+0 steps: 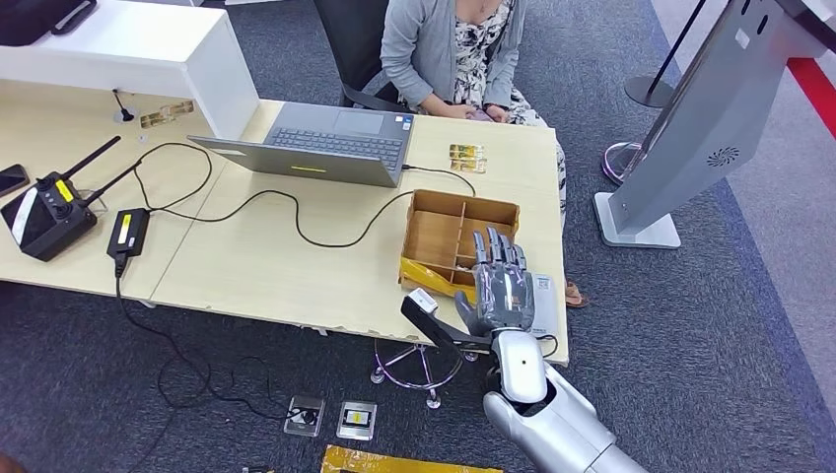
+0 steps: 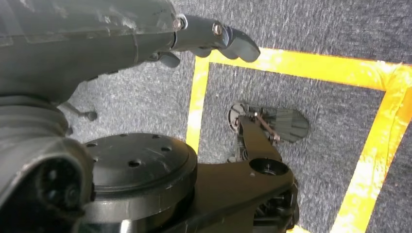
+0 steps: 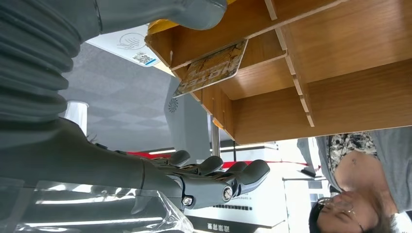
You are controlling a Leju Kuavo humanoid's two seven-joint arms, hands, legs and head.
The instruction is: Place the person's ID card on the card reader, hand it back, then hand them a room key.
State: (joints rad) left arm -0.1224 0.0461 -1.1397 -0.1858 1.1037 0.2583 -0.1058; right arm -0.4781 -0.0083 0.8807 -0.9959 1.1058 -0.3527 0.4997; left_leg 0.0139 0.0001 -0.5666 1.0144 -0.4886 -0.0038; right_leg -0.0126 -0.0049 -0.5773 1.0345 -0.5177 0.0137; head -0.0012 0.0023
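My right hand [image 1: 501,286] hovers over the near edge of the wooden divided box [image 1: 439,232] at the table's front right, fingers straight and apart, holding nothing. In the right wrist view a gold hotel key card [image 3: 212,68] leans in one compartment of the box [image 3: 340,63], beyond my fingers [image 3: 218,177]. The white card reader [image 1: 543,294] lies partly under my hand beside the box; its contactless sign [image 3: 128,41] is visible. Two gold cards [image 1: 466,153] lie near the seated person [image 1: 449,49]. My left hand [image 2: 214,36] hangs over the floor, fingers stretched out, nothing in them.
An open laptop [image 1: 330,143] stands behind the box, its cable running across the table [image 1: 256,266]. A black radio controller [image 1: 49,212] and power brick [image 1: 126,232] lie at the left. A grey kiosk stand [image 1: 700,128] rises at the right.
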